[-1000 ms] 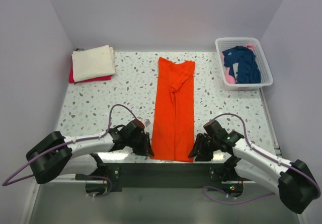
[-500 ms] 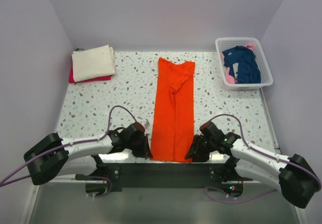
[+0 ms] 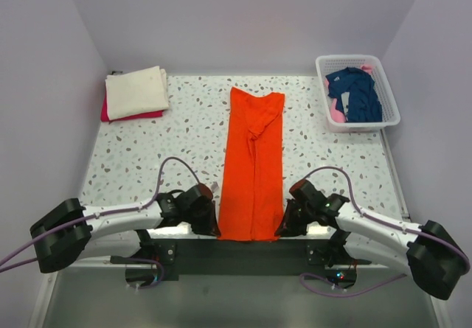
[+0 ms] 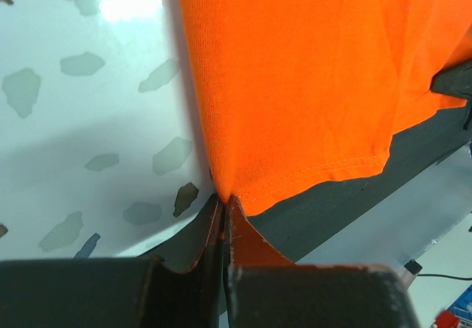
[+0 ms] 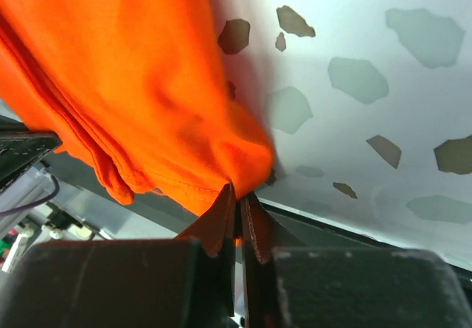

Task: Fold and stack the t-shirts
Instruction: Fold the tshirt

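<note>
The orange shirt (image 3: pixel 253 167) is laid as a long narrow strip down the middle of the bench (image 3: pixel 147 158). Its long axis runs from the near edge straight toward the far wall. The stitched hem is at the near end and is drawn just over the bench edge.

The left fingers (image 4: pixel 198 245) are pressed together on the near left corner of the hem. The right fingers (image 5: pixel 259 241) are clamped likewise on the near right corner, and cloth is seen pinched in both wrist views. Each arm is at its own corner, neither nearer than the other, and the whole length of the shirt lies ahead of the fingers.

A fold across the strip is judged to be next. For that, the hem would have to be carried forward along the long axis with both corners kept level.

A folded cream shirt (image 3: pixel 136 91) is set on a red shirt (image 3: pixel 110 113) at the far left, well apart.
</note>
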